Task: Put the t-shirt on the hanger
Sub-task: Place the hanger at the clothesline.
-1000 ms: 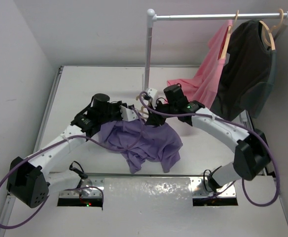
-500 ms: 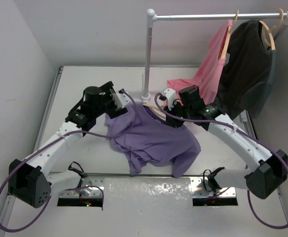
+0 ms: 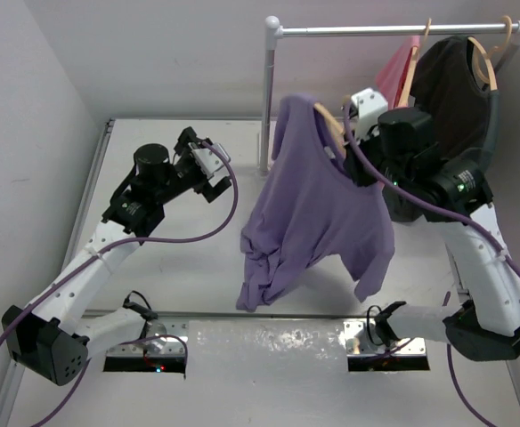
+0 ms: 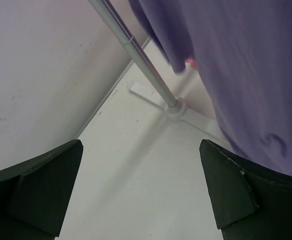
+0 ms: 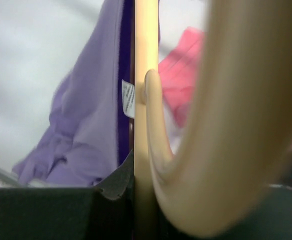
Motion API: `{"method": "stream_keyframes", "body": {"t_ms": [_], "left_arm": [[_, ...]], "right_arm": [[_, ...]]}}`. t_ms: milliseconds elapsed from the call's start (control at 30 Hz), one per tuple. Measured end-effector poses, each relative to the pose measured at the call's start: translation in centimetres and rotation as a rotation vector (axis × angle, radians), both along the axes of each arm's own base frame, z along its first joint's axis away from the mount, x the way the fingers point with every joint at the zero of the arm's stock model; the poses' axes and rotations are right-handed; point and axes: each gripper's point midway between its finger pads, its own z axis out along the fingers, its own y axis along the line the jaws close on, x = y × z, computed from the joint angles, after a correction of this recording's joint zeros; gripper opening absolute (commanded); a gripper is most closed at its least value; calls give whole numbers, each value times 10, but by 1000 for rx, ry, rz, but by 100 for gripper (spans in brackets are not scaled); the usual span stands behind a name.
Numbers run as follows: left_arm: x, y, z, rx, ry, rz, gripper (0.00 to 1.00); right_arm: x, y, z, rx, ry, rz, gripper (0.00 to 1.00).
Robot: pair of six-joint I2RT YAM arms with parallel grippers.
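The lavender t-shirt (image 3: pixel 318 213) hangs from the tan wooden hanger (image 3: pixel 328 124), its lower end still resting on the table. My right gripper (image 3: pixel 347 142) is shut on the hanger at the neck, raised close under the rail. In the right wrist view the hanger (image 5: pixel 146 125) stands clamped between the jaws of that gripper (image 5: pixel 146 200), with the t-shirt (image 5: pixel 86 135) and its collar label behind. My left gripper (image 3: pixel 212 169) is open and empty, left of the shirt and apart from it. Its view shows the gripper (image 4: pixel 141 185) over bare table, t-shirt (image 4: pixel 246 65) at the upper right.
A clothes rack stands at the back, its pole (image 3: pixel 267 98) just left of the shirt and its rail (image 3: pixel 376 29) above. A pink garment (image 3: pixel 394 76) and a dark shirt (image 3: pixel 451 89) hang on the rail. The rack foot (image 4: pixel 176 107) rests on the table; a wall runs along the left.
The right arm lifted the hanger and t-shirt up toward the rail. The left gripper let go of the shirt, opened wide and rose.
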Motion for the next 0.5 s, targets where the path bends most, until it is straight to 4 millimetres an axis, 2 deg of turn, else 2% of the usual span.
{"method": "stream_keyframes", "body": {"t_ms": [133,233,333,400,500], "left_arm": [[-2,-2,-6,-6,18,-11,100],[-4,-5,-8,-8,23,-23,99],[-5,-6,-8,-11,22,-29,99],[-7,-5,-9,-12,19,-29,99],[-15,-1,-13,-13,18,-29,99]], "right_arm": [[22,-14,45,-19,-117,-111,0],[48,-17,62,-47,-176,-177,0],[81,-16,67,-70,-200,-216,0],[111,-16,68,-72,-218,-249,0],[151,-17,55,-87,-240,-280,0]]}}
